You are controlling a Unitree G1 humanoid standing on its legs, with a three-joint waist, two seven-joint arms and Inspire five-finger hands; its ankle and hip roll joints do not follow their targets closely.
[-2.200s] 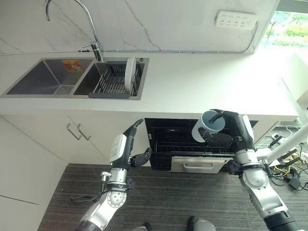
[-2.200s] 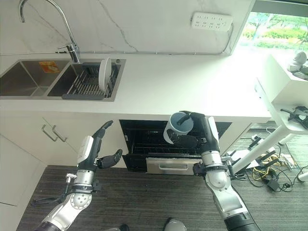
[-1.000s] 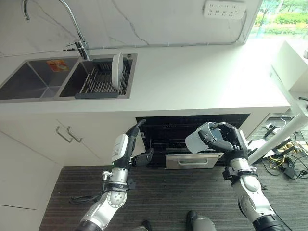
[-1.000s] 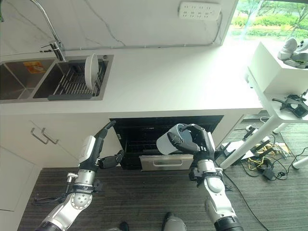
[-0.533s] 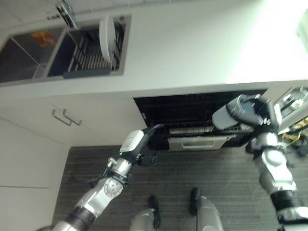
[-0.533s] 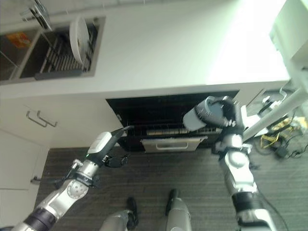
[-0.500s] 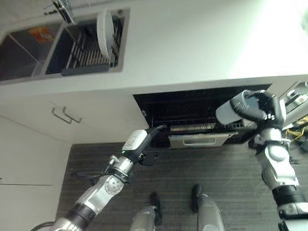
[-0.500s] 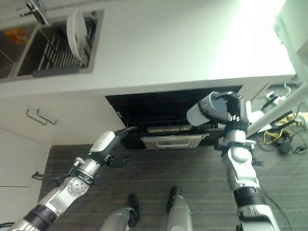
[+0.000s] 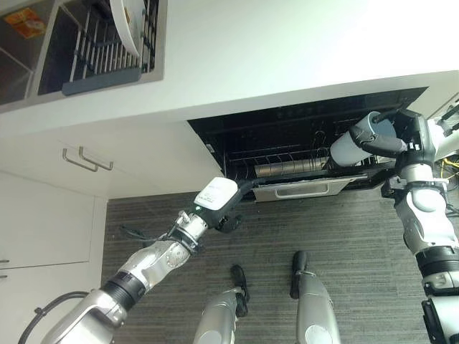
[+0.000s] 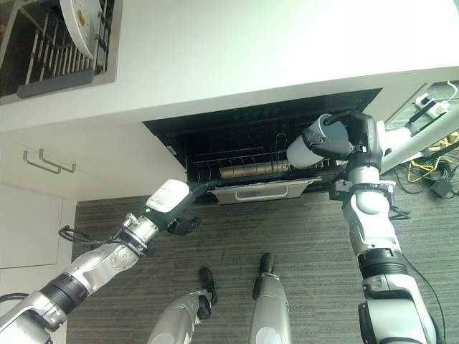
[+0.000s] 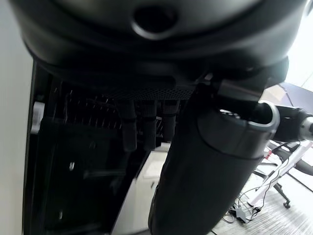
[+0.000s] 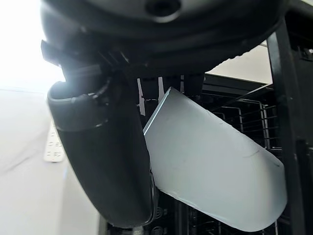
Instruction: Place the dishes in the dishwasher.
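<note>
The right hand (image 10: 356,140) has its fingers and thumb curled round a pale grey cup (image 10: 310,149), which lies on its side in the grasp, its base toward the dishwasher (image 9: 301,136) and its mouth toward the palm. The cup hangs at the right end of the dark opening, just above the wire rack (image 9: 276,166) that is drawn part-way out beneath the white countertop (image 9: 287,50). In the right wrist view the cup (image 12: 215,166) shows pale against the thumb, with the rack's wires behind it.

The left hand (image 9: 231,208) reaches toward the left front corner of the dishwasher, its fingers straight and extended and holding nothing; whether they touch the rack's edge cannot be told. In the left wrist view the straight fingers (image 11: 129,125) point into the black interior.

A white plate (image 10: 82,25) stands on edge in the drying rack (image 9: 100,54) set in the sink (image 9: 29,57), well apart from both hands. A white cabinet (image 9: 79,168) with two bar handles sits to the left of the dishwasher
</note>
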